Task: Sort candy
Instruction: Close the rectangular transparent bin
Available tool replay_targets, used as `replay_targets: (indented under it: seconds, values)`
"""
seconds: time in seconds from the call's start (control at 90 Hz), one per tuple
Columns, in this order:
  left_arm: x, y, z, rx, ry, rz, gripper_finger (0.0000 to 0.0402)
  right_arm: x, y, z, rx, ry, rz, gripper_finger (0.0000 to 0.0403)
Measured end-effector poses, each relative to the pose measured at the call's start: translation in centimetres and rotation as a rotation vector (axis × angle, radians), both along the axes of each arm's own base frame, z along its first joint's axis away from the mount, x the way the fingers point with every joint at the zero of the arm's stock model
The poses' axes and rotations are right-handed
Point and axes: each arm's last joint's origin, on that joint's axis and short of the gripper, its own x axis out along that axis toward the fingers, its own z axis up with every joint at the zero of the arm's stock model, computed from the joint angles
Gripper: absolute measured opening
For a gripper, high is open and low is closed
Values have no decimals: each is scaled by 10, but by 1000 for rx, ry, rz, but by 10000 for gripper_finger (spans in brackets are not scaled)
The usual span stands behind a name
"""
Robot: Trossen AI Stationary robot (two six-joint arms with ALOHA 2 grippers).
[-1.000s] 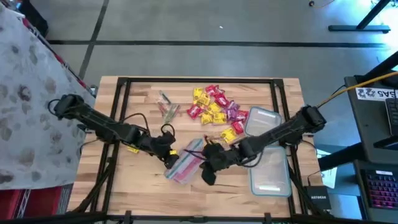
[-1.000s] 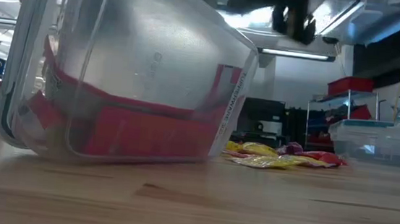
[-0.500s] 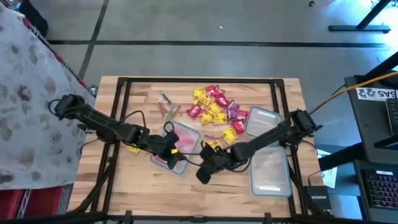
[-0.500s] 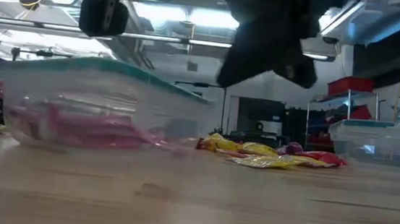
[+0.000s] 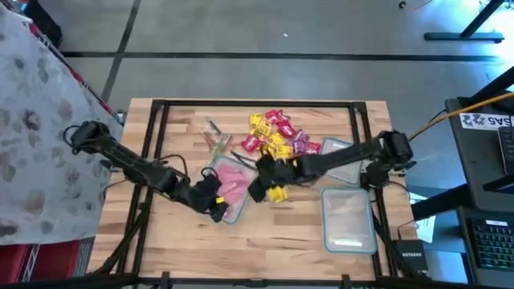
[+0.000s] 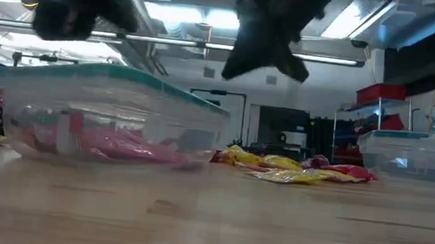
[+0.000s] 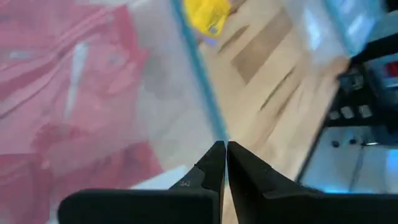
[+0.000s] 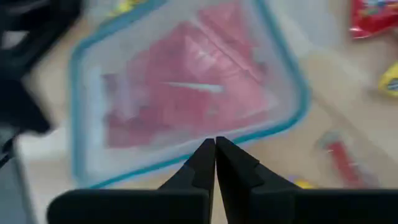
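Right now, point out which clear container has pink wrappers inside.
The container between the two grippers, left of the loose candy pile. Pink shows through it; the two containers on the right side look empty.

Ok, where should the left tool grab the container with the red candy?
Probably the teal rim nearest the left tool. The container sits upright with its lid on, so its rim suits a pinch from the side, one finger above, one below. The tool is shut, so open it first.
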Motion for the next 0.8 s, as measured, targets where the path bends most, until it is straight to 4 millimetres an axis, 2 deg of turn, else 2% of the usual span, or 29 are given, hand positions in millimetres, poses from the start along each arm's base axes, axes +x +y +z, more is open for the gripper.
replay_targets:
  seconds: [0.133,0.2,0.267,0.344,0.456,0.544,0.8]
  values:
    - [-9,-4,-6,26,72,48,0,-1,-39,-2,-16,52,-81,0]
    - [-15,-1,-11,59,135,84,0,2,-54,-12,-15,71,-97,0]
    - [-19,3,-17,100,203,111,0,7,-62,-23,30,92,-49,0]
    - [-20,7,-24,134,255,121,0,14,-59,-34,88,89,9,0]
    - [-16,11,-35,150,288,100,0,14,-42,-40,113,115,46,0]
    - [-12,15,-41,161,316,69,0,11,-20,-39,111,136,93,0]
    - [-12,31,-30,232,332,62,0,-10,69,-36,173,196,321,0]
